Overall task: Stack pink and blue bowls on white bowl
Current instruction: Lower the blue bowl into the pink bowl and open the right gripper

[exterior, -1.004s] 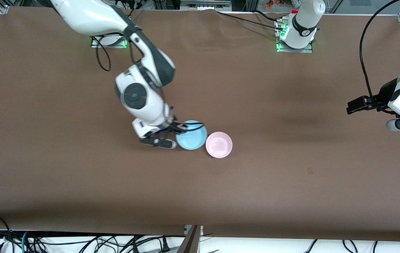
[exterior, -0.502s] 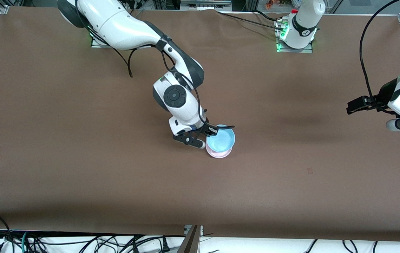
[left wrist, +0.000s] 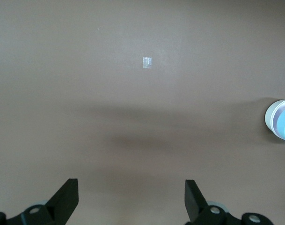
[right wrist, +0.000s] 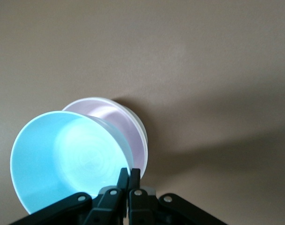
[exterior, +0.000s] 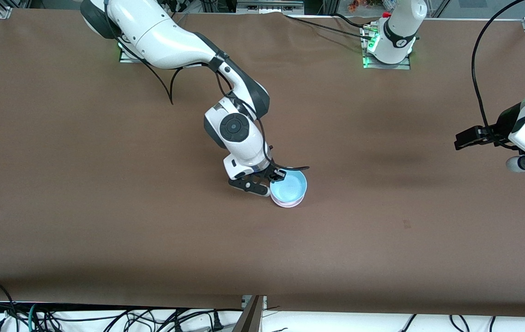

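Because its jaws pinch the rim of the light blue plastic bowl, the right gripper can lower it into the pale pink plastic bowl, apparently nested on a white bowl, mid-table. Over bare table, the waiting left gripper hangs wide open.

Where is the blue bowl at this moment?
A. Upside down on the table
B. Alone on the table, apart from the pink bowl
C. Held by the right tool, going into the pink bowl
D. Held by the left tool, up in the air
C: the right tool pinches the rim of the blue bowl, which sits partly inside the pink bowl.
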